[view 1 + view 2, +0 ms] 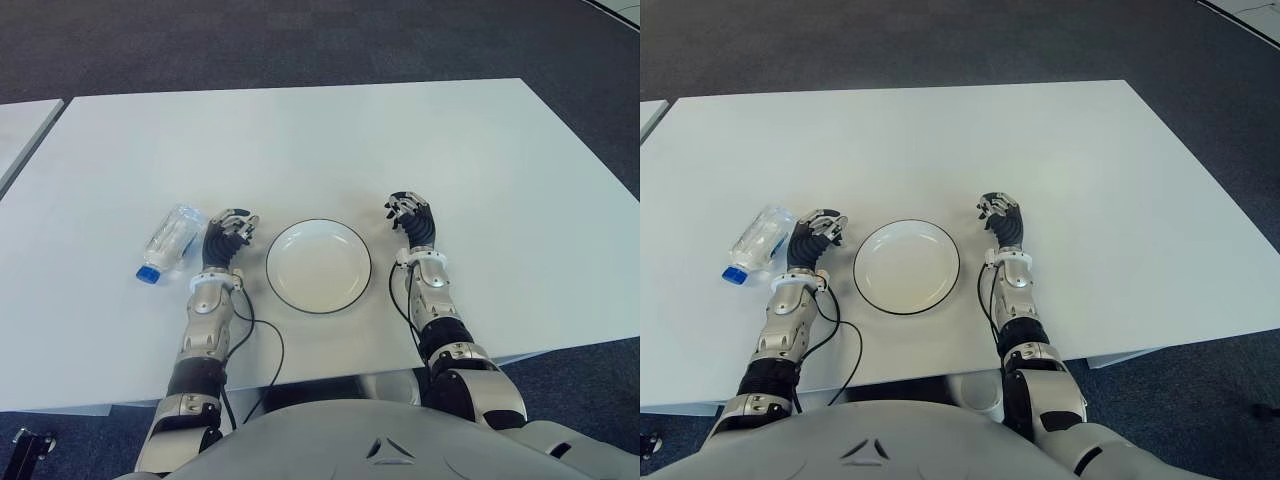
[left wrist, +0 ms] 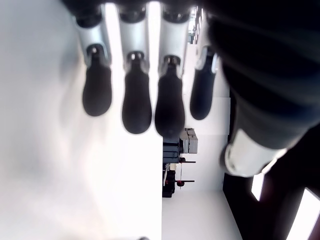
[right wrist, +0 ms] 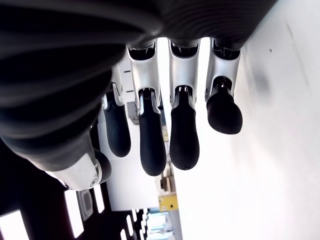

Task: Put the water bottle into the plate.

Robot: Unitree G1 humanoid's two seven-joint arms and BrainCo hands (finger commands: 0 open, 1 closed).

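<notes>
- Water bottle (image 1: 170,240) lies on its side on worktop (image 1: 300,140), centre-left of frame, just left of our left hand (image 1: 228,237).
- Plate (image 1: 318,265) empty, mid-frame.
- Both hands relaxed, holding nothing; right hand (image 1: 410,218) right of plate.
- Risk: bottle prob. rolls off if nudged sideways.

White table (image 1: 300,140): broad, matte, fills most of what I see ahead. Dark grey carpet (image 1: 250,45): beyond its far edge. Second white tabletop (image 1: 20,125): corner only, at my far left, separated by a gap.
</notes>
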